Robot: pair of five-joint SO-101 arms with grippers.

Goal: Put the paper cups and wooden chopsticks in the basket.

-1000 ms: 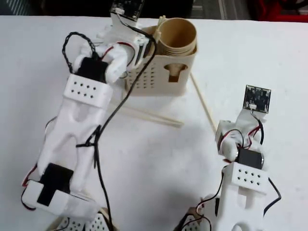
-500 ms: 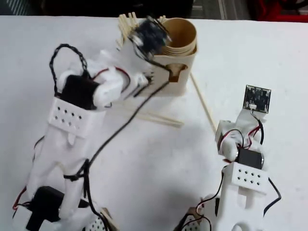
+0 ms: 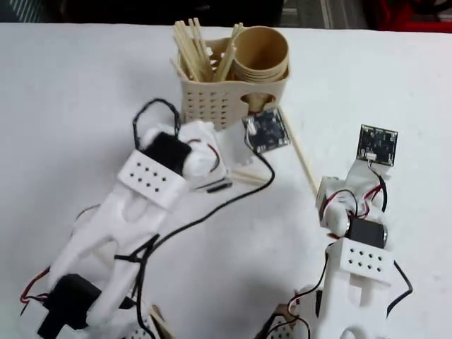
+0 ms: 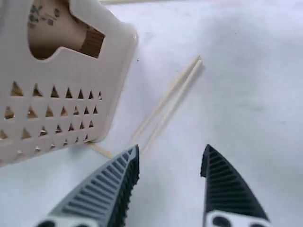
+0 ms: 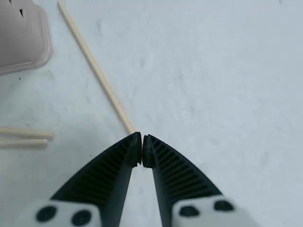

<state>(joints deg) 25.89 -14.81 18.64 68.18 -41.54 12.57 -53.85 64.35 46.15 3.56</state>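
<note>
The perforated cream basket stands at the back of the table, with a stack of paper cups and several wooden chopsticks upright in it. A pair of chopsticks lies on the table in front of the basket, and a single chopstick lies to its right. My left gripper hangs open just above the pair, beside the basket. My right gripper is shut and empty, its tips at the near end of the single chopstick.
The left arm reaches across the table's middle toward the basket front. The right arm sits at the near right. White tabletop lies open to the far left and far right of the basket.
My left arm has pulled back from over the basket and swung down to the table in front of it. The chopsticks standing in the basket are now uncovered. The right arm has not moved.
</note>
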